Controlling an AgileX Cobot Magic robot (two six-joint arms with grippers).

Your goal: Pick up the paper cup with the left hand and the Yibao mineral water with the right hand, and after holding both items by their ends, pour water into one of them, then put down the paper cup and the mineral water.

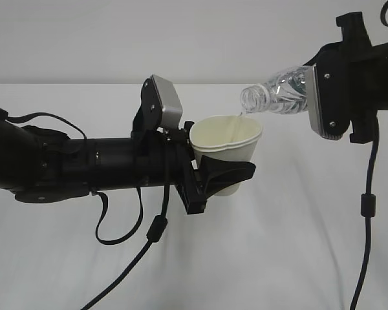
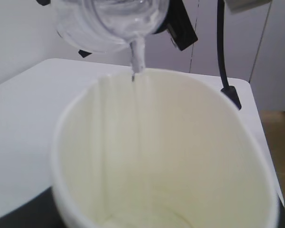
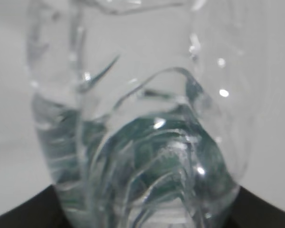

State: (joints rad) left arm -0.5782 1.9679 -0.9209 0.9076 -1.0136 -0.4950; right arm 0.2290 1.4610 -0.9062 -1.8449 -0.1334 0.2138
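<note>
Only the exterior view shows both arms at once: the left hand (image 1: 223,177) reaches in from the left with its black jaws clamped around the lower body of the cup (image 1: 227,147), held upright above the table (image 1: 297,245), while the right hand (image 1: 310,97) comes from the upper right, gripping the base end of the bottle (image 1: 278,92), which lies nearly level with its open mouth tipped down over the cup's rim. The left wrist view looks straight into the cup (image 2: 171,152), showing its pale cream inside and a thin stream of water (image 2: 137,57) falling from the bottle mouth (image 2: 114,23) onto the far inner wall. The right wrist view is filled by the bottle (image 3: 137,133), clear and ribbed, with green showing through it. The cup is white, tapered, with a rolled rim. The table is plain white; behind it is a pale grey wall (image 1: 116,39).
</note>
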